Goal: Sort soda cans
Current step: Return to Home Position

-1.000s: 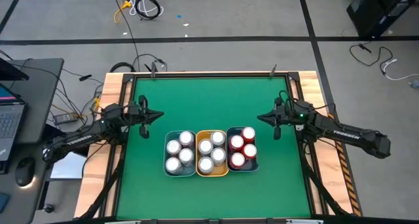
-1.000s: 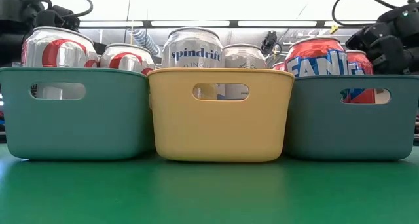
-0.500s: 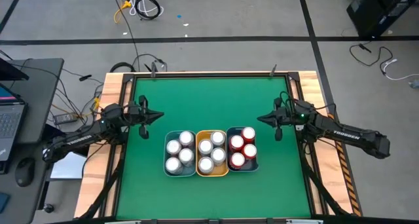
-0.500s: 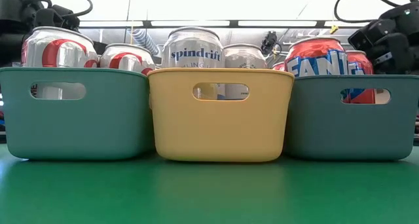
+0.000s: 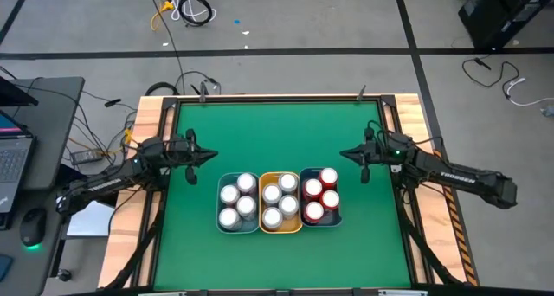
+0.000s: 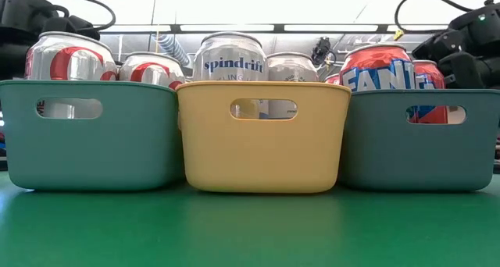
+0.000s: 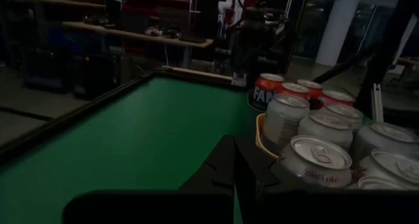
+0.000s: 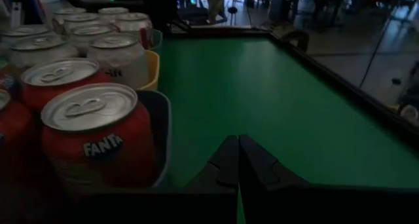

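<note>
Looks finished: silver-topped cylindrical soda cans (image 5: 271, 194) all sorted into teal and yellow rectangular plastic bins (image 6: 262, 154) mid green bench (image 5: 277, 136), reds apart. Left jaws and right jaws pinched together, empty, flanking bins.

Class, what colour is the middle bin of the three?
Yellow; the middle bin shows best in the low view.

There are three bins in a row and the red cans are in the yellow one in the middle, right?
Not quite. The row of three is right, but the red cans are in the teal bin at the robot's right end, not in the yellow bin. The middle yellow one holds silver cans. The high view shows this.
</note>
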Robot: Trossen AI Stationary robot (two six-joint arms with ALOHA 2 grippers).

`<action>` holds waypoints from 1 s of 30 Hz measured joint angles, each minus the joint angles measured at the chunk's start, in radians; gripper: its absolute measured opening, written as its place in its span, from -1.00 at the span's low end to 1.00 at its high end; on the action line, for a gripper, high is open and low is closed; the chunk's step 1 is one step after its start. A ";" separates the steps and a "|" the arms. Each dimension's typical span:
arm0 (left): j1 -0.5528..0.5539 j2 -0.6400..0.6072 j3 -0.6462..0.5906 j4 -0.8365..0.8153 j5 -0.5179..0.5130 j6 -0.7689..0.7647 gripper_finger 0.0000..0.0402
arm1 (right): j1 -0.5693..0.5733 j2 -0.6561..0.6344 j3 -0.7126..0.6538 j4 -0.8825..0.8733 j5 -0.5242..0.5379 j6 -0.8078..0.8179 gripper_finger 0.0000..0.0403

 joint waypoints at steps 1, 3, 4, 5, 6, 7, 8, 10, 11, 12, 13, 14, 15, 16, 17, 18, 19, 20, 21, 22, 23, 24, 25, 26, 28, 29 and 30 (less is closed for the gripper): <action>0.000 0.000 0.000 0.001 0.000 -0.012 -0.98 | 0.000 0.006 0.000 -0.001 0.003 0.007 -1.00; 0.000 0.000 0.000 0.002 0.000 -0.020 -0.98 | 0.000 0.019 0.000 -0.001 0.004 0.011 -1.00; 0.000 0.000 0.000 0.001 0.000 -0.021 -0.98 | 0.000 0.025 0.000 -0.001 0.003 0.012 -1.00; 0.000 0.000 0.000 0.001 0.000 -0.021 -0.98 | 0.000 0.032 0.000 -0.001 0.004 0.013 -1.00; 0.000 0.000 0.000 0.001 0.000 -0.021 -0.98 | 0.000 0.039 0.000 -0.001 0.004 0.013 -1.00; 0.000 0.000 0.000 0.001 0.000 -0.018 -0.98 | 0.000 0.044 0.000 -0.001 0.004 0.014 -1.00; 0.000 0.000 0.000 0.001 0.000 -0.009 -0.98 | 0.000 0.048 0.000 -0.001 0.003 0.026 -1.00; 0.000 0.000 0.000 0.001 0.000 -0.008 -0.98 | 0.002 0.049 0.000 0.019 0.000 0.092 -1.00; 0.000 0.000 0.000 0.001 0.000 -0.016 -0.98 | 0.006 0.049 0.000 0.028 -0.016 0.110 -1.00; 0.000 0.000 0.000 0.001 -0.001 -0.033 -0.98 | 0.014 0.046 0.000 0.027 -0.032 0.115 -1.00; 0.000 0.000 0.000 0.000 -0.009 -0.036 -0.98 | 0.027 0.043 0.000 0.031 -0.045 0.127 -1.00; 0.000 0.000 0.000 -0.002 -0.019 -0.036 -0.98 | 0.045 0.038 0.000 0.042 -0.048 0.138 -1.00; 0.000 0.000 0.000 -0.003 -0.030 -0.034 -0.98 | 0.068 0.032 0.000 0.052 -0.049 0.141 -1.00; 0.000 0.000 0.000 -0.004 -0.036 -0.031 -0.98 | 0.095 0.024 0.000 0.064 -0.045 0.139 -1.00; 0.000 0.000 0.000 -0.004 -0.044 -0.025 -0.98 | 0.122 0.016 0.000 0.078 -0.026 0.136 -1.00; 0.000 0.000 0.000 -0.006 -0.056 -0.014 -0.98 | 0.150 0.006 0.000 0.088 0.004 0.131 -1.00; 0.000 0.000 0.000 -0.006 -0.065 -0.009 -0.98 | 0.178 -0.007 0.000 0.094 0.037 0.121 -1.00; 0.000 0.000 0.000 -0.007 -0.076 -0.007 -0.98 | 0.204 -0.020 0.000 0.099 0.072 0.114 -1.00; 0.000 0.000 0.000 -0.006 -0.093 -0.006 -0.98 | 0.229 -0.037 0.000 0.098 0.093 0.107 -1.00; 0.000 0.000 0.000 -0.005 -0.112 -0.006 -0.98 | 0.251 -0.058 0.000 0.095 0.110 0.099 -1.00; 0.000 0.000 0.000 -0.006 -0.121 -0.004 -0.98 | 0.269 -0.083 0.000 0.082 0.126 0.090 -1.00; 0.000 0.000 0.000 -0.007 -0.129 -0.003 -0.98 | 0.282 -0.111 0.000 0.062 0.146 0.087 -1.00; 0.000 0.000 0.000 -0.006 -0.136 0.001 -0.98 | 0.293 -0.140 0.000 0.038 0.160 0.087 -1.00; 0.000 -0.001 0.000 -0.006 -0.136 0.010 -0.98 | 0.300 -0.173 0.000 0.001 0.168 0.087 -1.00; 0.000 -0.001 0.000 -0.006 -0.138 0.021 -0.98 | 0.306 -0.239 0.000 -0.029 0.180 0.086 -1.00; 0.000 -0.001 0.000 -0.006 -0.141 0.021 -0.98 | 0.308 -0.264 0.000 -0.028 0.181 0.071 -1.00; 0.000 -0.001 0.000 -0.005 -0.143 0.021 -0.98 | 0.309 -0.285 0.000 -0.026 0.183 0.051 -1.00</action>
